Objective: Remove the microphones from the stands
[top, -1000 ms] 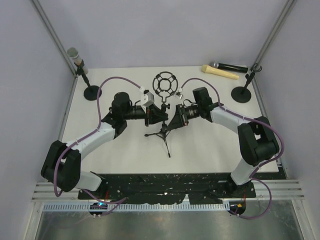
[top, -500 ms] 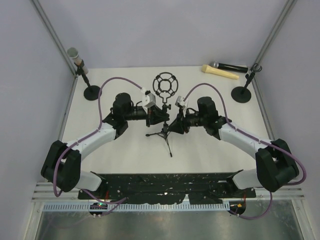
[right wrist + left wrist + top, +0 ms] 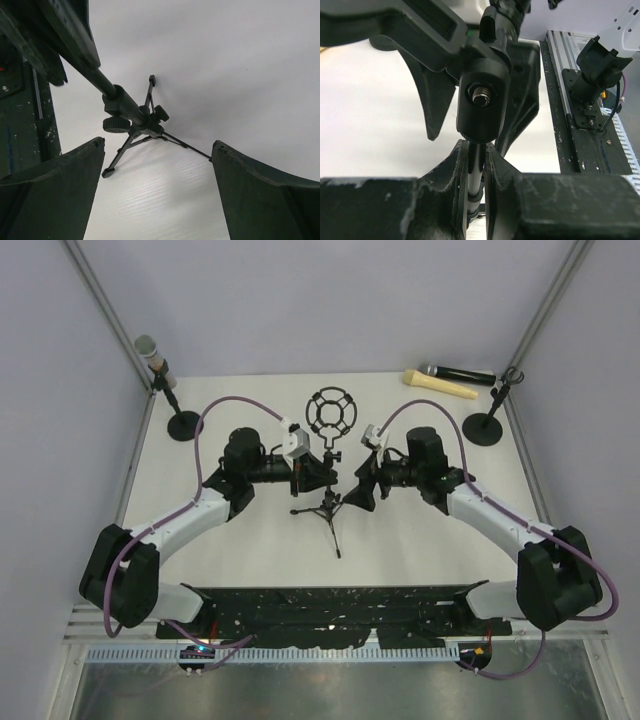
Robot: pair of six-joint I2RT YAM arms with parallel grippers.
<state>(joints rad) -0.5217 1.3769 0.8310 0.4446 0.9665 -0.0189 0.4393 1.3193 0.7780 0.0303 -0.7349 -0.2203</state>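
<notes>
A black tripod stand (image 3: 325,502) stands mid-table, topped by an empty round shock-mount ring (image 3: 331,412). My left gripper (image 3: 305,473) is shut on the stand's thin pole (image 3: 475,170), just under the black swivel joint (image 3: 484,97). To the right of the stand, my right gripper (image 3: 358,490) is open with nothing between its fingers. In the right wrist view the tripod (image 3: 135,117) lies ahead of that gripper (image 3: 158,144). A grey-headed microphone (image 3: 150,352) sits in a round-base stand (image 3: 184,425) at the back left. A black microphone (image 3: 457,372) lies at the back right.
A pale yellow stick-shaped object (image 3: 440,385) lies beside the black microphone. A second round-base stand (image 3: 484,427) with an empty clip is at the back right. Frame posts rise at both back corners. The arms' black base plate (image 3: 330,605) runs along the near edge.
My right gripper has opened and drawn back to the right, away from the tripod stand. The left gripper still holds the pole in the same place.
</notes>
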